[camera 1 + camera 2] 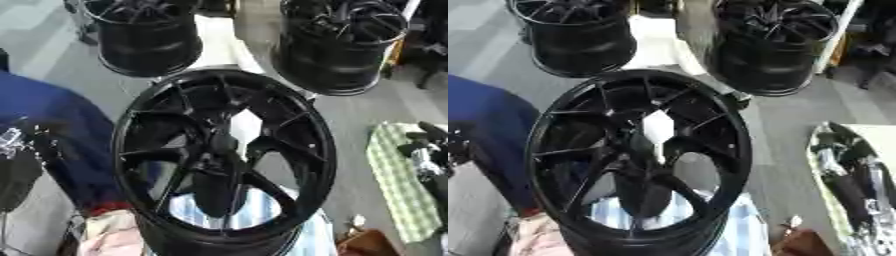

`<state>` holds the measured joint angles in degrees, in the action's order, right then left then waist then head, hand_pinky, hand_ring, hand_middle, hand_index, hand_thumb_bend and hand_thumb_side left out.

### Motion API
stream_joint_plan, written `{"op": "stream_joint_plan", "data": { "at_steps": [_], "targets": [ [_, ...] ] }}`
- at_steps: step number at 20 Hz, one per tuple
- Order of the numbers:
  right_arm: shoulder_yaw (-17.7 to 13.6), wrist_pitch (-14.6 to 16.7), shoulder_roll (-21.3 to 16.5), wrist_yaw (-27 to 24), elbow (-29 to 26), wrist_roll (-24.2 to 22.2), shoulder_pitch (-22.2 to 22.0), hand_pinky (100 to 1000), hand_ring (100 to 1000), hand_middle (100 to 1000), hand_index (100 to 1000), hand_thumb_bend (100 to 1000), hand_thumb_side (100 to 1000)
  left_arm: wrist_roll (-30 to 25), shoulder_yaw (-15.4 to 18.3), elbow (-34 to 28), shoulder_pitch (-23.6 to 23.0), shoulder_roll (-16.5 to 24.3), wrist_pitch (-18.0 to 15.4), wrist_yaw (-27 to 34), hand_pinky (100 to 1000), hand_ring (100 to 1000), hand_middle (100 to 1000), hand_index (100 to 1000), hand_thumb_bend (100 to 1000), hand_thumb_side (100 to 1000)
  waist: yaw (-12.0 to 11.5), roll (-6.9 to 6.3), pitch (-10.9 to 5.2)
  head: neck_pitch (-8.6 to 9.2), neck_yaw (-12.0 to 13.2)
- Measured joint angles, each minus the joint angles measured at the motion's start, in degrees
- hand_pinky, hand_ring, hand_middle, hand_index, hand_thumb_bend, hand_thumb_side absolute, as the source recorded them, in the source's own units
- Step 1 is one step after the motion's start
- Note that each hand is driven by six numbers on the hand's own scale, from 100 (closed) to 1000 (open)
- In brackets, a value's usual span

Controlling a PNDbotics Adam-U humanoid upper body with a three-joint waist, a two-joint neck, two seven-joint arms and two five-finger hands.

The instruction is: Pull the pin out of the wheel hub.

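The glossy black multi-spoke alloy wheel hub [223, 155] stands front and centre, heavy and rigid. The pin is probably the white piece at its dark centre [210, 162]. The right hand [426, 150] waits at the right edge, fingers' state unclear; part of the left hand shows at the left edge.

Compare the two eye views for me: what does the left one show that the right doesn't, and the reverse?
Left eye only: part of the left hand at the left edge. I cannot tell either hand's fingers.

Right eye only: more of the right hand at the right.

Both: the big black wheel in front, two more wheels behind it, a blue shape at the left, the checked green cloth at the right, with the right hand dark over it. I can make out a white piece, probably the pin, at the wheel's centre in either view.
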<state>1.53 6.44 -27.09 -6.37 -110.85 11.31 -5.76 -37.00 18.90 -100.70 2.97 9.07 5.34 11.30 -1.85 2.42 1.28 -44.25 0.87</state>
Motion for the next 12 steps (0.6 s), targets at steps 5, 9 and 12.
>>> {"op": "stream_joint_plan", "data": {
  "at_steps": [5,9,12],
  "targets": [
    [0.9,3.9,-14.9,-0.8,-2.3,-5.3,2.8,781,694,742,872,100,382,-0.2,-0.3,0.0,0.0,0.1,0.1,0.0,541,483,591,769,100,886,-0.6,0.45,-0.08,0.00,-0.1],
    [4.2,8.6,-26.1,-1.6,-2.6,-14.1,8.1,812,764,807,918,100,368,-0.5,-0.7,0.0,0.0,0.1,0.1,-0.1,542,474,591,769,100,888,-1.3,0.61,-0.08,0.00,-0.7],
    [7.3,11.4,-31.8,-2.3,-2.7,-23.5,14.1,838,812,852,948,107,373,-0.9,-1.0,0.0,0.0,0.1,0.1,-0.2,541,474,591,769,100,888,-2.1,0.93,-0.08,0.00,-1.4]
  ]
}}
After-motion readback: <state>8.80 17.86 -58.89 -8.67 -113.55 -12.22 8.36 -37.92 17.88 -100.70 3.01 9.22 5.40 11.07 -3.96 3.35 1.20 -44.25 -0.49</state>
